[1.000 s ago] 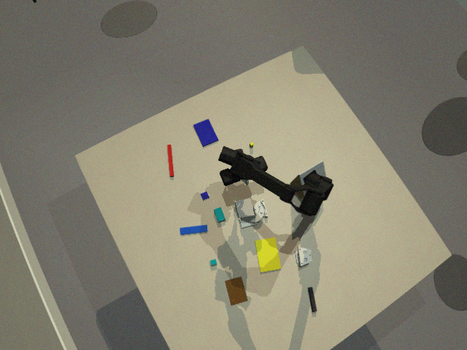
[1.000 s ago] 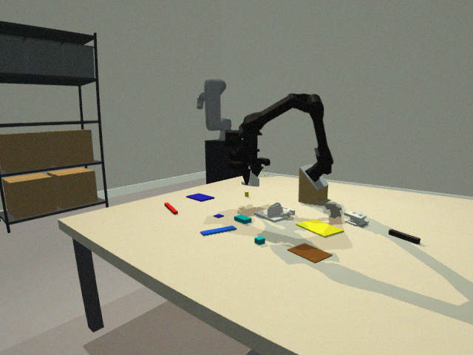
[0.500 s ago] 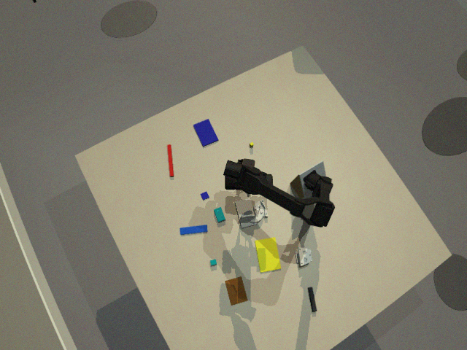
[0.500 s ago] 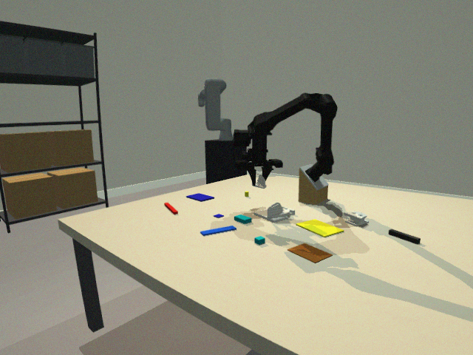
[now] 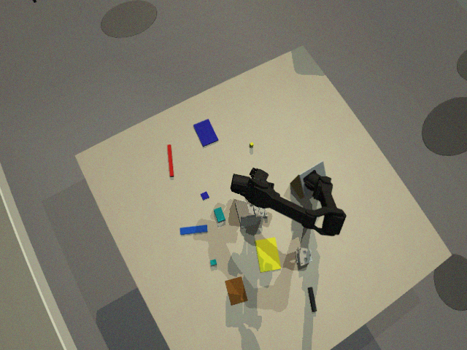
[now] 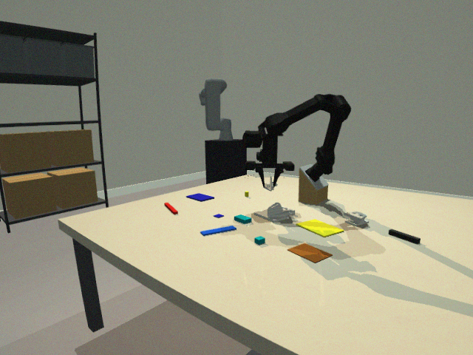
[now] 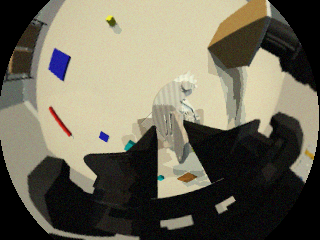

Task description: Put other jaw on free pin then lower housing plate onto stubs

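Note:
My gripper [image 6: 269,185] [image 7: 168,126] is shut on a pale grey curved jaw with gear teeth [image 7: 166,102]. The held jaw hangs between the fingertips, clear of the table, its toothed end toward the top of the wrist view. The grey base assembly [image 5: 249,222] [image 6: 280,213] sits on the table below; the held jaw hides much of it in the wrist view. Toothed and pin details show at its right side in the top view, too small to separate clearly. A small pale grey part with holes [image 5: 303,257] [image 6: 355,218], apparently the housing plate, lies apart from the base.
A yellow plate [image 5: 268,254] [image 6: 320,227] lies near the base, with a teal block [image 5: 219,214] [image 6: 242,219] on its other side. A brown plate [image 5: 236,290], a blue bar [image 5: 193,230] and a black bar [image 5: 312,299] lie farther off. The arm's wedge mount [image 6: 312,191] stands behind.

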Robot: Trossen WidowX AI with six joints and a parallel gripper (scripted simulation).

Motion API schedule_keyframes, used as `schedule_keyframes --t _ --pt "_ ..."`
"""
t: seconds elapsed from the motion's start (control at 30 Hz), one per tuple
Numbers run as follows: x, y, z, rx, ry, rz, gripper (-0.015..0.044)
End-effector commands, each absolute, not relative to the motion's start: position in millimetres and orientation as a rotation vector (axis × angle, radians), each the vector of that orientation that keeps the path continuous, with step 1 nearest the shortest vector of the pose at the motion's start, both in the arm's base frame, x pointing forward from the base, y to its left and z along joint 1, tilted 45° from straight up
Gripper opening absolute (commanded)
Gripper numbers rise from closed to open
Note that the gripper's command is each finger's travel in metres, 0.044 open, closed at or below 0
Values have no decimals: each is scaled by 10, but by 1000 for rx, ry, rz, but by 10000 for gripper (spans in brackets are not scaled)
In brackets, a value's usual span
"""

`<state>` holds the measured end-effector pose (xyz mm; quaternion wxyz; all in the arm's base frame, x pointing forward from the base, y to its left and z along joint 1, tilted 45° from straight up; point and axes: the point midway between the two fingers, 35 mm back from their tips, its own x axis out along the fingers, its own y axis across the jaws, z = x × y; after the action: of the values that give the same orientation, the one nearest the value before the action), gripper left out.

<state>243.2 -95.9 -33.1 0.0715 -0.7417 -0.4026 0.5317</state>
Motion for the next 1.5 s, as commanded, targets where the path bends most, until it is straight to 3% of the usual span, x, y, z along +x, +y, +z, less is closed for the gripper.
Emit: schedule_keyframes --t 0.0,0.93,1.47 --pt "2438 -869 -250 -2180 -1114 1611 134" --pt "2257 -149 202 -1665 -442 1652 134" --pt "2250 -133 210 -1652 -429 1651 134"
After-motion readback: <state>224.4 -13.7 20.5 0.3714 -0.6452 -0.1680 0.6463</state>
